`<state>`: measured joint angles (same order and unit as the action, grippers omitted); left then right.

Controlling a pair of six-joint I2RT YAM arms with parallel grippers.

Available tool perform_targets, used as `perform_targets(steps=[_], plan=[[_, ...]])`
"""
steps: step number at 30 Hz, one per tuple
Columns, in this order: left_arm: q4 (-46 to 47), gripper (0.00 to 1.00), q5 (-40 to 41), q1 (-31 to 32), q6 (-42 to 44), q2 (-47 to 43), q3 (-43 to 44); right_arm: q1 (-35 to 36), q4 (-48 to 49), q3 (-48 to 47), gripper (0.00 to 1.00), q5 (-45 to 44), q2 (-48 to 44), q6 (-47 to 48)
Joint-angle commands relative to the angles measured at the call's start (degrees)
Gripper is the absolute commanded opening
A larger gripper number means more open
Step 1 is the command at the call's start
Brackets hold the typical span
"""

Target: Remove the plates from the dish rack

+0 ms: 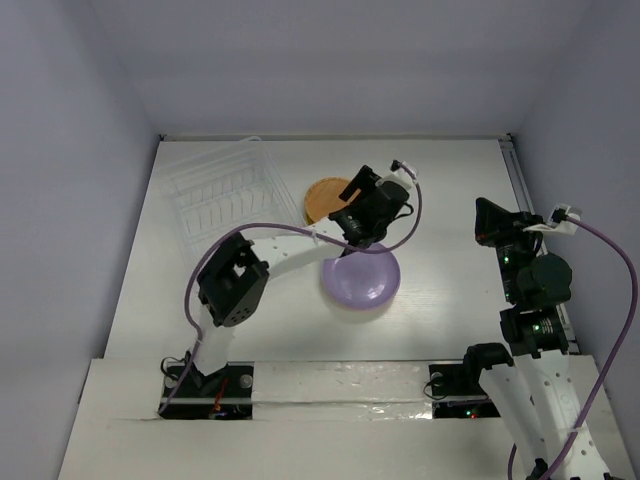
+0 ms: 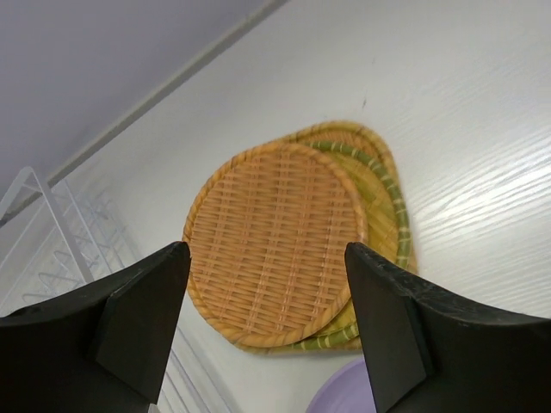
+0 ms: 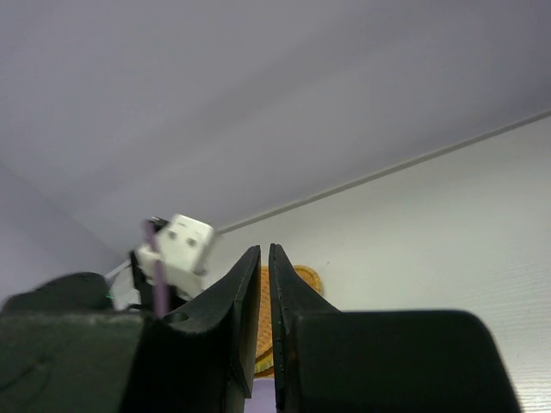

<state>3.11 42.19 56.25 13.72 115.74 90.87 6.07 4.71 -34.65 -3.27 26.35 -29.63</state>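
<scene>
Left fingers (image 2: 138,318) stood wide apart, empty, above stacked orange plates (image 2: 275,249) on the table (image 2: 465,129). Right fingers (image 3: 245,318) were nearly closed, gripping nothing. Purple plate (image 1: 362,283) lay partly hidden under left arm (image 1: 290,250); clear dish rack (image 1: 220,195) was faint, contents indistinct.

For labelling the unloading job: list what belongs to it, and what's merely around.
Job: dish rack; round orange plate; striped plate beneath it; purple plate; left gripper, open above the orange plates.
Around: table; right gripper, shut.

Two woven orange plates (image 2: 275,241), one purple plate (image 1: 361,282), one clear rack (image 1: 220,190)
</scene>
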Motion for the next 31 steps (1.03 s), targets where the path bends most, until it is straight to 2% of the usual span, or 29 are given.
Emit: perform_targets(steps=[1,5,6,7,9,13,15,17,18,21,26,31], plan=[[0.85,0.71,-2.46,0.26,-7.53,-11.23,3.7,0.26,2.85,0.2,0.14,-0.6,0.37,0.01],[-2.5,0.75,-10.1,0.26,-16.86,-23.61,2.12,0.26,2.85,0.2,0.09,-0.51,0.28,0.01],[-2.41,0.82,-11.25,0.26,-18.27,-26.42,-1.01,0.26,2.85,0.11,0.07,-0.51,0.28,0.01],[-1.63,0.84,-12.21,0.26,-20.37,-29.06,-3.05,0.26,2.85,0.11,0.0,-0.16,0.28,0.01],[-1.1,0.99,-13.37,0.26,-21.97,-37.58,-9.0,0.26,2.94,0.11,0.0,0.28,0.37,0.01],[-2.06,0.99,-10.48,0.26,-25.49,-50.85,-18.34,0.26,3.2,0.2,0.0,1.16,0.46,-0.08],[-3.03,0.99,-5.82,0.26,-27.33,-58.76,-23.44,0.26,3.03,0.03,0.0,1.16,0.2,-0.08],[-4.95,0.99,-1.35,0.26,-28.13,-64.21,-27.13,0.26,2.41,-0.06,0.05,0.81,-0.42,-0.08],[-5.05,0.99,-0.11,0.26,-29.09,-69.81,-30.72,0.26,2.32,-0.06,0.08,0.63,-1.29,-0.08],[-5.84,0.99,2.8,0.26,-30.94,-80.65,-37.51,0.26,2.32,0.02,0.31,0.1,-2.7,0.01],[-8.74,0.99,8.07,0.26,-32.7,-92.87,-43.84,0.26,3.11,0.73,0.37,-0.6,-2.71,-0.34],[-8.21,0.99,6.32,0.26,-29.72,-94.92,-43.06,0.26,3.64,0.82,0.37,-0.69,-1.13,-0.26]])
